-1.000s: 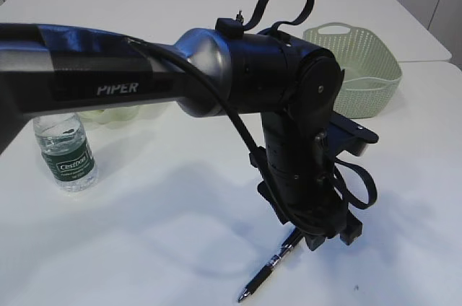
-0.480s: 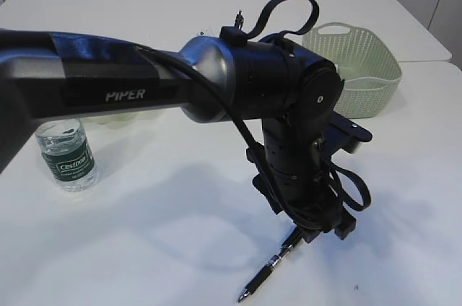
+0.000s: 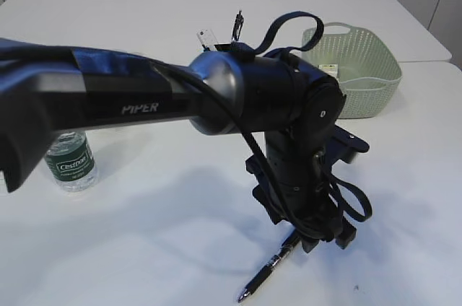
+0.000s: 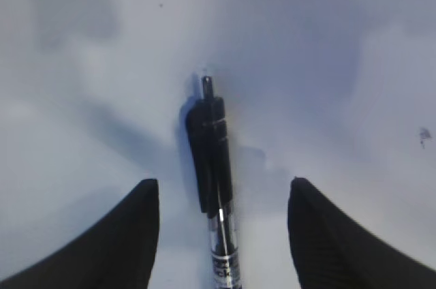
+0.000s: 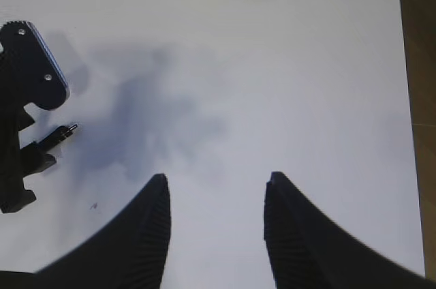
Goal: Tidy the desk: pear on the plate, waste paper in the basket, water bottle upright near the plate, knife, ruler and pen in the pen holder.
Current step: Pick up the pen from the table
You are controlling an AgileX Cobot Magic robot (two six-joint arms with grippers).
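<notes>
Left claw (image 4: pixel 221 234) dropped lower, spread astride pen (image 4: pixel 214 180); right claw (image 5: pixel 214 227) spread, empty.

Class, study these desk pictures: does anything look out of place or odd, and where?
Yes. The pen lies flat on the white table at the front instead of standing in a holder. The open left gripper straddles it without touching. The water bottle stands upright; nothing looks spilled.

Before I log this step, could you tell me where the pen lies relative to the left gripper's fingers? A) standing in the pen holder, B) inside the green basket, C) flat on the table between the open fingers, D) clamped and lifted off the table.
C: in the left wrist view the pen lies flat on the table between the spread fingers of the left gripper, touching neither.
</notes>
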